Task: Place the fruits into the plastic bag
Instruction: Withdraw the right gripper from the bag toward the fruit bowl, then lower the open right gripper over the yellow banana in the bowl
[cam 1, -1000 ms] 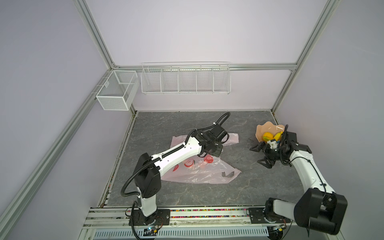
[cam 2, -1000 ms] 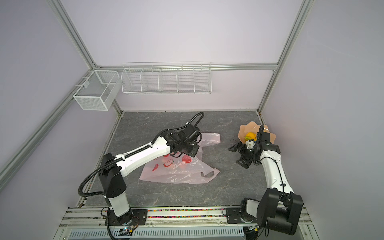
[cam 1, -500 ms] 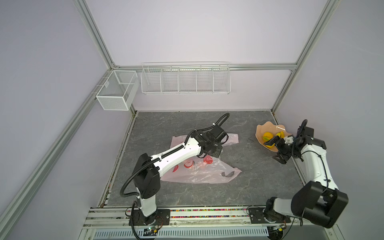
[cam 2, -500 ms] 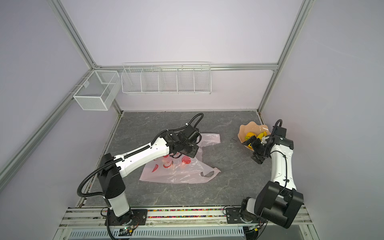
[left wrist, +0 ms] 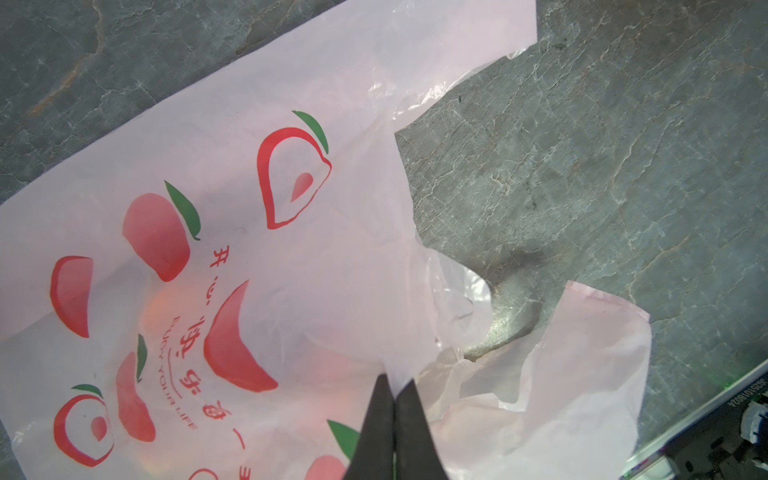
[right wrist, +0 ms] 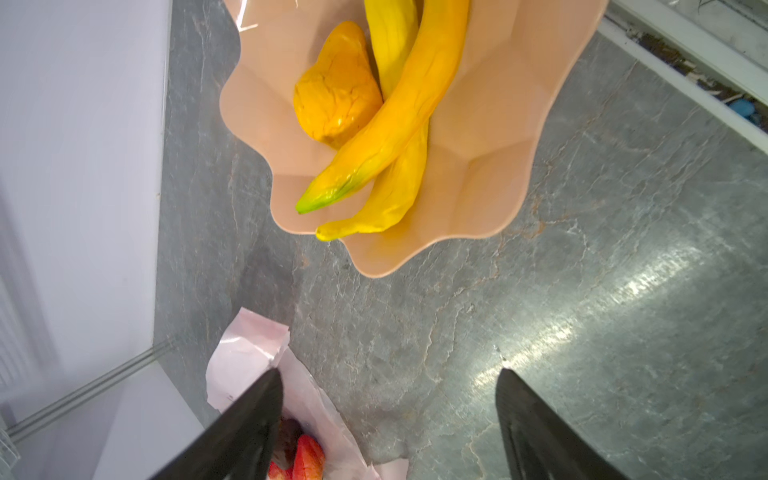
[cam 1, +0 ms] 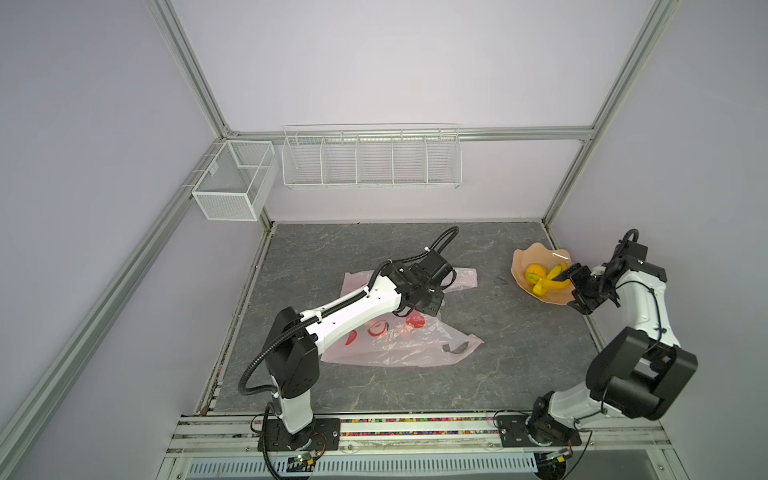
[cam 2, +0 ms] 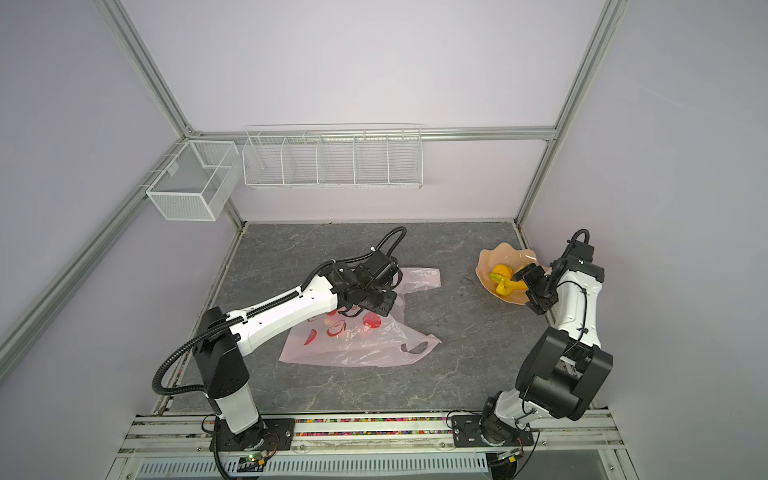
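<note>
The pale-pink plastic bag (cam 1: 399, 340) (cam 2: 357, 345) lies flat on the grey floor, printed with red peaches. My left gripper (cam 1: 435, 300) (left wrist: 394, 384) is shut on the bag's upper edge, lifting it slightly. Through the bag's mouth a red strawberry (right wrist: 307, 457) and a dark round fruit (right wrist: 287, 436) show inside. An orange glow (left wrist: 166, 307) shows through the film. Two yellow bananas (right wrist: 399, 124) (cam 1: 550, 278) and a lumpy yellow fruit (right wrist: 336, 95) lie on the plate. My right gripper (right wrist: 388, 378) (cam 1: 566, 291) hangs open and empty at the plate's right side.
The peach wavy-edged plate (cam 1: 519, 266) (right wrist: 519, 124) sits at the back right near the wall. White wire baskets (cam 1: 370, 158) hang on the back wall and a mesh box (cam 1: 232, 183) on the left one. The frame rail runs close behind my right arm.
My right arm has swung from the floor left of the plate to the plate's right side, jaws empty and slightly narrower. The left gripper has kept its hold on the bag.
</note>
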### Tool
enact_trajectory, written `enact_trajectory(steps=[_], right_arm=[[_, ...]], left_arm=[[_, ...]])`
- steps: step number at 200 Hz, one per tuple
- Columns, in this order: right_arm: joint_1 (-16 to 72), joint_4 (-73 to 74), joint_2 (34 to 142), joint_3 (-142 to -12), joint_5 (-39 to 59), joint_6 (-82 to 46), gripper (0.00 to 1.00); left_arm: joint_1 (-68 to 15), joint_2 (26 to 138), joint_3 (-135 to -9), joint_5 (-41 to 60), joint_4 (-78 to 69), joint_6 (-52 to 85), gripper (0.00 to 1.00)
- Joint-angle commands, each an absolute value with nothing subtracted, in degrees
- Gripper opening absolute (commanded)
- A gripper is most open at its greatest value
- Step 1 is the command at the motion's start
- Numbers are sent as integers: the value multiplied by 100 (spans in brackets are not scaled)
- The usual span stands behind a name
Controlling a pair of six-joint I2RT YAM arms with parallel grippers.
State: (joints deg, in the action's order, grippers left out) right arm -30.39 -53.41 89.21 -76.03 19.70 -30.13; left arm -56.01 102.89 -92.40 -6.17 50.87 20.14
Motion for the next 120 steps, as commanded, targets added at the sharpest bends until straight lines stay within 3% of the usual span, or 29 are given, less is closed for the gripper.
enact_trajectory(steps=[1, 120], right_arm=[[-3120, -4981, 9252, -7762, 1965, -3369, 76], [-3088, -4966, 10835, -9098, 1921, -4066, 64]], left_arm=[[-5634, 10092, -9155, -690, 5074, 2101, 0], [-5638, 9862, -8657, -701, 4729, 2301, 0]])
